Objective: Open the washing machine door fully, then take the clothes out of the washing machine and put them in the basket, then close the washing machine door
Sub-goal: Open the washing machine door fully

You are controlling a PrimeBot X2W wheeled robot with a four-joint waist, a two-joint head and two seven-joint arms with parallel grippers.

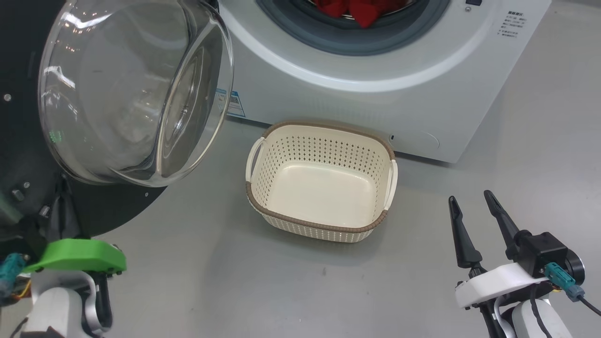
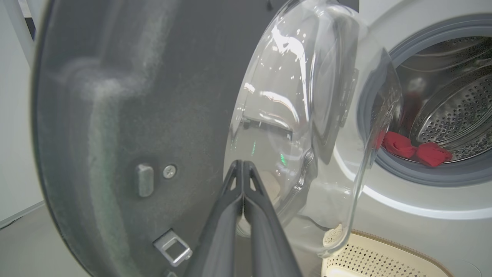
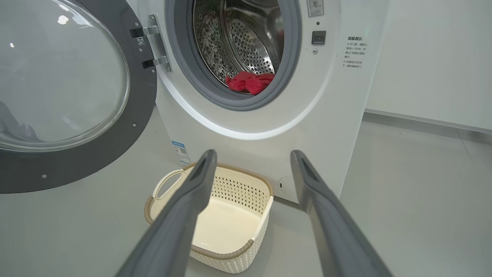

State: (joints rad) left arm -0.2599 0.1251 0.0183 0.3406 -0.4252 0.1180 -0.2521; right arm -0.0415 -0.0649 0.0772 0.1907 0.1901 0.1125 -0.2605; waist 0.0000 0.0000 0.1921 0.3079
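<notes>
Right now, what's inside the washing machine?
Red clothes lie bunched at the front of the steel drum. The floor behind them is covered, so more could be hidden.

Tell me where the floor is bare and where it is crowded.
Bare floor lies between the basket and the right gripper, and right of the washing machine. Crowded: left of the basket, where the open washing machine door hangs near the left gripper.
</notes>
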